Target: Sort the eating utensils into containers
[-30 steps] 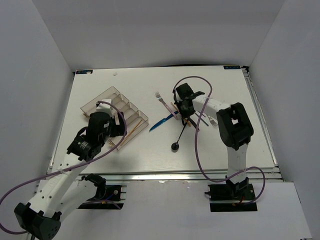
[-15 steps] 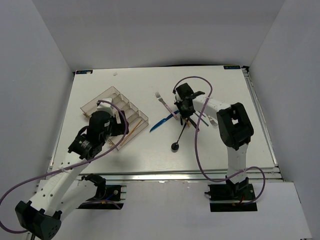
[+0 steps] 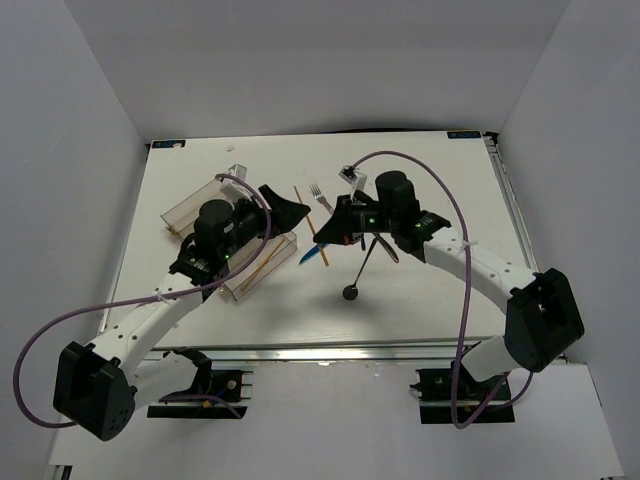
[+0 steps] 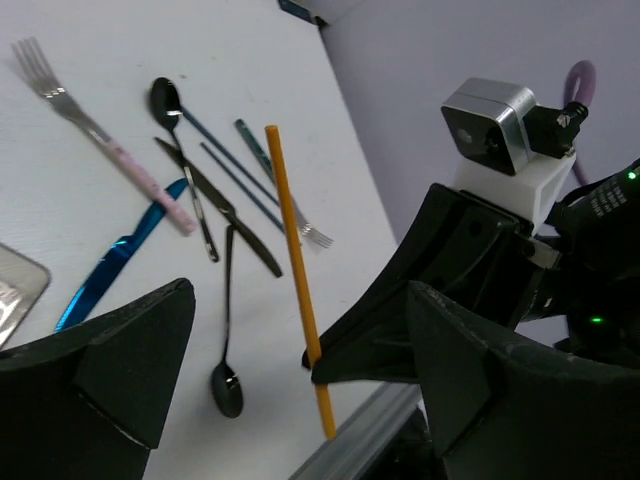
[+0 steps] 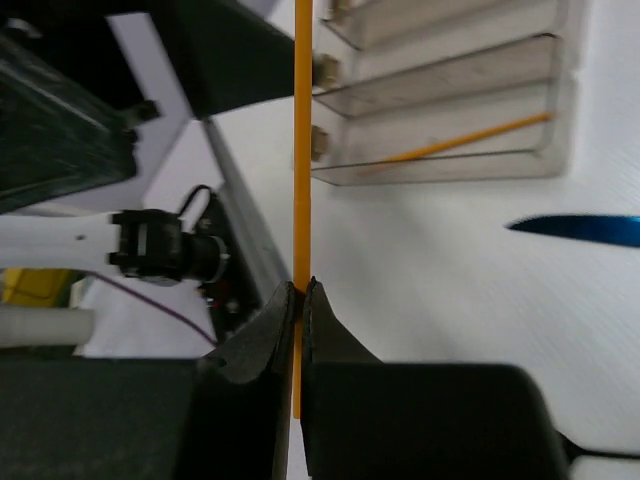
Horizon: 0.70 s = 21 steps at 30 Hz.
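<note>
My right gripper (image 3: 322, 235) is shut on an orange chopstick (image 3: 304, 210) and holds it above the table, just right of the clear organiser tray (image 3: 185, 210). In the right wrist view the jaws (image 5: 302, 290) pinch the stick (image 5: 302, 150) near its lower end. My left gripper (image 3: 292, 218) is open over the tray's right end, its jaws wide on either side of that stick (image 4: 290, 230) without touching it. A second orange stick (image 5: 470, 140) lies in a tray compartment. The blue knife (image 3: 315, 252), black spoon (image 3: 355, 275) and pink-handled fork (image 4: 120, 155) lie on the table.
More utensils lie in a pile right of centre: a silver fork (image 4: 312, 235), dark thin sticks (image 4: 230, 170) and another black spoon (image 4: 168, 100). The table's metal front edge (image 3: 350, 350) runs below. White walls enclose the left, back and right.
The right gripper left the pile with the orange stick, lifting it and moving left toward the tray. The left gripper rose from the tray's near side and swung right to meet it.
</note>
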Motion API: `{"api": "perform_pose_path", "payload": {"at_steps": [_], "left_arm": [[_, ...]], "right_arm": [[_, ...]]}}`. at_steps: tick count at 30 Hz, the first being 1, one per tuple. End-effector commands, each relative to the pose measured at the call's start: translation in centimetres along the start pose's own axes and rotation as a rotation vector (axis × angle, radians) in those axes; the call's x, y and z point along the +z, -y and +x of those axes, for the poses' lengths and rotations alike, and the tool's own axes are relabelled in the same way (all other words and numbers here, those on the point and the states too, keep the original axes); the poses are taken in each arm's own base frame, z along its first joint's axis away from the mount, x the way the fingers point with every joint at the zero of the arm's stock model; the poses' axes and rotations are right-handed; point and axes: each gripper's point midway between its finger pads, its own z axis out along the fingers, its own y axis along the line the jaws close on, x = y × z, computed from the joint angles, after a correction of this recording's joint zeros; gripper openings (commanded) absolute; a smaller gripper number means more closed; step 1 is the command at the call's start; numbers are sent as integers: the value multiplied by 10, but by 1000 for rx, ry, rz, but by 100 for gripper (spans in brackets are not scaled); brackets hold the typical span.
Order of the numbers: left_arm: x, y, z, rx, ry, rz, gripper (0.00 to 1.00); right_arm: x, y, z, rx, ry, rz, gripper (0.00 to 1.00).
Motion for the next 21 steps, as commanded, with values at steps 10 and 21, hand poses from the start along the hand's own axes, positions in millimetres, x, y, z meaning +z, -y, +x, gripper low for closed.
{"api": "perform_pose_path", "payload": {"at_steps": [10, 21], "left_arm": [[5, 41, -1, -62, -36, 184, 6], [-36, -134, -61, 722, -217, -881, 0]], "right_arm": [[0, -93, -18, -43, 10, -307, 0], [-52, 27, -24, 52, 161, 254, 89]]}}
